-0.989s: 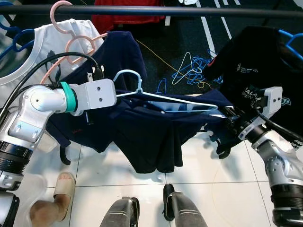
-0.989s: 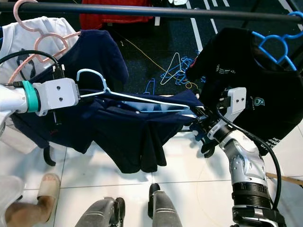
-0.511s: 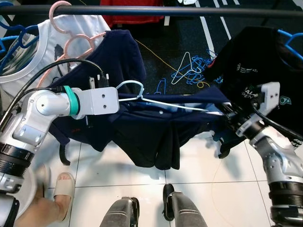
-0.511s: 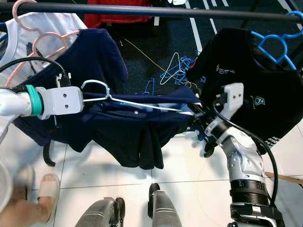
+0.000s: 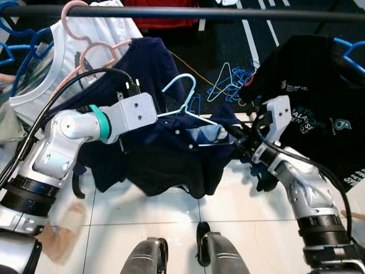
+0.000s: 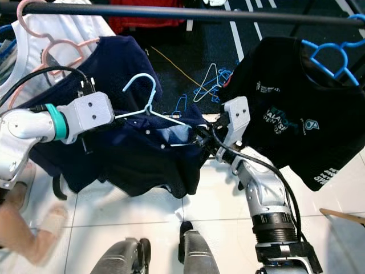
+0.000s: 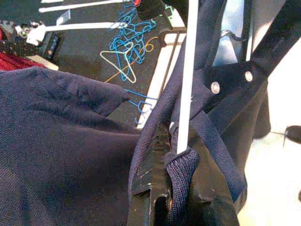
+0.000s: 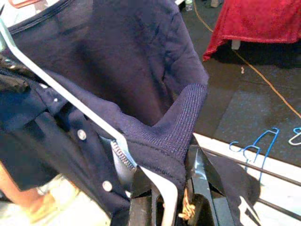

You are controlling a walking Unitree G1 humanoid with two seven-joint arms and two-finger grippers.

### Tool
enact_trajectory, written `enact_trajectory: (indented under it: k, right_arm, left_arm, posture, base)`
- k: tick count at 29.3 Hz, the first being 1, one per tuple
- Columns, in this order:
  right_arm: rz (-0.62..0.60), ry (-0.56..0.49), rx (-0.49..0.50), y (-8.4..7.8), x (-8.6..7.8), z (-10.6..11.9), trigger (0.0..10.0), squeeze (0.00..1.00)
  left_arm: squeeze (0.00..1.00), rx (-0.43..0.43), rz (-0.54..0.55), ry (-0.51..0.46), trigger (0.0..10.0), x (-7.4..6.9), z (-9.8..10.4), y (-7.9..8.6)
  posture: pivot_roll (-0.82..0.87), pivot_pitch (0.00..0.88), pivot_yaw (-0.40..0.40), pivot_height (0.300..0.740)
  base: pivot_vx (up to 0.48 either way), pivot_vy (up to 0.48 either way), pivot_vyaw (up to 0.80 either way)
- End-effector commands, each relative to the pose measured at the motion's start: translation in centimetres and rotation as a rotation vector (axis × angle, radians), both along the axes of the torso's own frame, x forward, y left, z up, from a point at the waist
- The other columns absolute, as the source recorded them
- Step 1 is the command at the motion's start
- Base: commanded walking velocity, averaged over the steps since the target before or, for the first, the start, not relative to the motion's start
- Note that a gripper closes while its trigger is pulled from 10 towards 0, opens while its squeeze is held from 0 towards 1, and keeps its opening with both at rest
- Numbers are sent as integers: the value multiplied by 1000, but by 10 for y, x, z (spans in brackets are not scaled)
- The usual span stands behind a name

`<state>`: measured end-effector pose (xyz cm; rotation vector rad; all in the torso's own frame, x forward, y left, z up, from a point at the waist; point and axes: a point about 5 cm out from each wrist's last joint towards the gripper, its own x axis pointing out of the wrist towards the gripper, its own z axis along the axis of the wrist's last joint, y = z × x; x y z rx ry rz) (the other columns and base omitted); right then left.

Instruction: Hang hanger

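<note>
- Rail (image 5: 188, 11) across top; black tee (image 5: 319, 108) hangs at right.
- Navy shirt (image 5: 165, 160) on light-blue hanger (image 5: 185, 100), held below rail.
- Left pincer (image 7: 176, 188) clamped on hanger w/ collar.
- Right pincer (image 8: 171, 197) clamped on hanger's other end.

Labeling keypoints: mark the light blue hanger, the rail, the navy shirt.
light blue hanger (image 5: 183, 85), left eye view, hook.
rail (image 5: 228, 12), left eye view, mid-bar.
navy shirt (image 5: 165, 162), left eye view, front fabric.
</note>
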<state>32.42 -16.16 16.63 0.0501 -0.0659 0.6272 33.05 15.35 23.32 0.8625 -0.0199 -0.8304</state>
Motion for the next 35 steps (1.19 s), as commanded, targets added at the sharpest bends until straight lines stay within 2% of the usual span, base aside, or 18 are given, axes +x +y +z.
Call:
enact_trajectory:
  k: [1, 4, 7, 9, 10, 11, 13, 14, 15, 16, 18, 20, 22, 24, 27, 30, 35]
  right_arm:
    - [-22, -7, -36, 11, -2, -1, 0, 0]
    - [-53, -24, -35, 10, 1, 5, 0, 0]
    - [-173, -88, -63, -4, 8, 26, 0, 0]
    - [-173, -88, -63, -4, 8, 26, 0, 0]
    - [-245, -134, -108, -20, 10, 37, 0, 0]
    - [-245, -134, -108, -20, 10, 37, 0, 0]
    - [-293, -153, -149, -35, 11, 42, 0, 0]
    - [-293, -153, -149, -35, 11, 42, 0, 0]
    - [-325, -152, -170, -45, 11, 42, 0, 0]
    - [-325, -152, -170, -45, 11, 42, 0, 0]
    - [-368, -139, -195, -60, 9, 39, 0, 0]
    - [-377, -123, -190, -66, 6, 37, 0, 0]
    - [-366, -121, -175, -63, 4, 37, 0, 0]
    - [-315, -117, -132, -48, 1, 37, 0, 0]
    - [-296, -114, -114, -42, 0, 37, 0, 0]
    - [-206, -102, -63, -12, -7, 38, 0, 0]
    - [-190, -96, -60, -3, -10, 40, 0, 0]
  left_arm:
    - [0, -61, -22, -22, 10000, -7, 6, -8]
    - [0, -56, -18, -21, 10000, -7, 5, -9]
    - [0, -12, -15, -27, 10000, -8, 1, -7]
    - [0, -12, -15, -27, 10000, -8, 1, -7]
    - [0, 28, -17, -26, 10000, -10, -1, -4]
    - [0, 28, -17, -26, 10000, -10, -1, -4]
    - [0, 62, -26, -16, 10000, -13, -4, 0]
    - [0, 62, -26, -16, 10000, -13, -4, 0]
    - [0, 85, -42, 0, 10000, -16, -5, 3]
    - [0, 85, -42, 0, 10000, -16, -5, 3]
    - [0, 124, -56, 20, 10000, -20, -7, 9]
    - [0, 155, -35, 19, 10000, -21, -9, 15]
    - [0, 151, -5, 10, 10000, -18, -8, 16]
    - [0, 113, 46, -10, 10000, -13, -6, 11]
    - [0, 95, 67, -18, 10000, -10, -6, 8]
    - [0, 11, 138, -39, 10000, -3, -4, -4]
    - [0, -3, 162, -39, 10000, -3, -6, -6]
  posture:
    - [-34, 143, 89, 740]
    - [-34, 143, 89, 740]
    - [-36, 146, 89, 740]
    - [-36, 146, 89, 740]
    - [-37, 147, 89, 740]
    - [-37, 147, 89, 740]
    - [-38, 149, 89, 740]
    - [-38, 149, 89, 740]
    - [-39, 151, 88, 740]
    - [-39, 151, 88, 740]
    - [-36, 152, 88, 740]
    - [-32, 153, 89, 740]
    - [-31, 154, 90, 740]
    - [-32, 155, 91, 740]
    - [-32, 155, 91, 740]
    - [-36, 155, 90, 740]
    - [-36, 156, 90, 740]
  base:
    - [0, 0, 0]
    - [0, 0, 0]
    - [0, 0, 0]
    - [0, 0, 0]
    - [0, 0, 0]
    - [0, 0, 0]
    - [0, 0, 0]
    - [0, 0, 0]
    - [0, 0, 0]
    - [0, 0, 0]
    - [0, 0, 0]
    - [0, 0, 0]
    - [0, 0, 0]
    - [0, 0, 0]
    - [0, 0, 0]
    - [0, 0, 0]
    - [0, 0, 0]
